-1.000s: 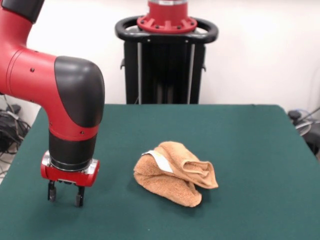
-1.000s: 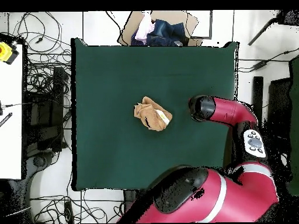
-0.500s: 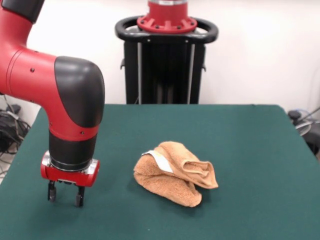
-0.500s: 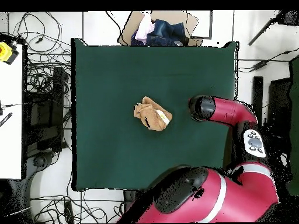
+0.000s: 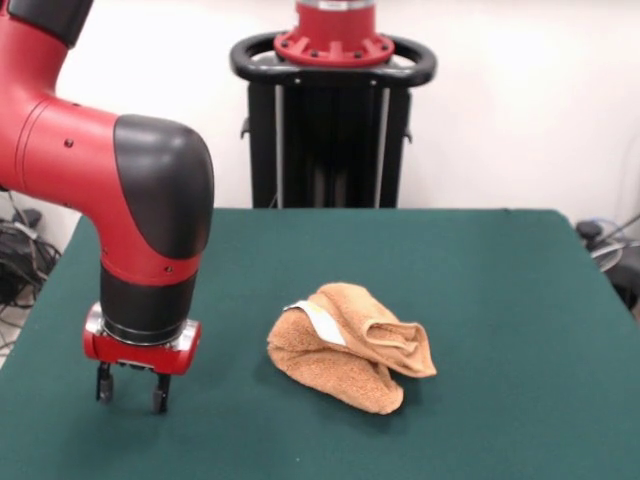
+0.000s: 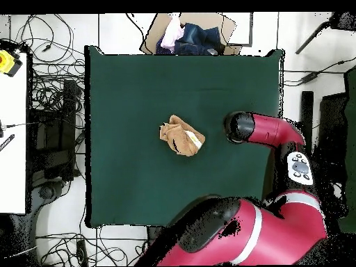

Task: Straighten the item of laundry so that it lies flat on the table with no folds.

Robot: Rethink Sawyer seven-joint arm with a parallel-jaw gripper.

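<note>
Gripper: the gripper (image 5: 131, 390) hangs low over the table at about 8 o'clock in the front view, its two short black fingers (image 5: 159, 393) pointing straight down and standing a little apart, with nothing between them; whether the tips touch the felt cannot be told.
Towel: the towel (image 5: 350, 345) sits near the table's middle in a crumpled, rounded mound of orange-tan looped terry, folded over itself with a rolled lip on top.
Tag: a small white care tag (image 5: 318, 322) lies on the mound's upper face, at the end towards the gripper.
Towel against gripper: in the front view the mound lies at 3 o'clock from the gripper, well apart, with bare felt between them; overhead, the towel (image 6: 181, 136) lies at 9 o'clock from the arm's black wrist cap (image 6: 240, 128).
Long axis: in the front view the heap runs from 10 o'clock to 4 o'clock.
Table: the table (image 5: 480, 280) is a large rectangle with a matt, dark green felt-like top.
Arm: the arm (image 5: 110, 190) has smooth red shells with a rounded black elbow cover, coming down from 11 o'clock.
</note>
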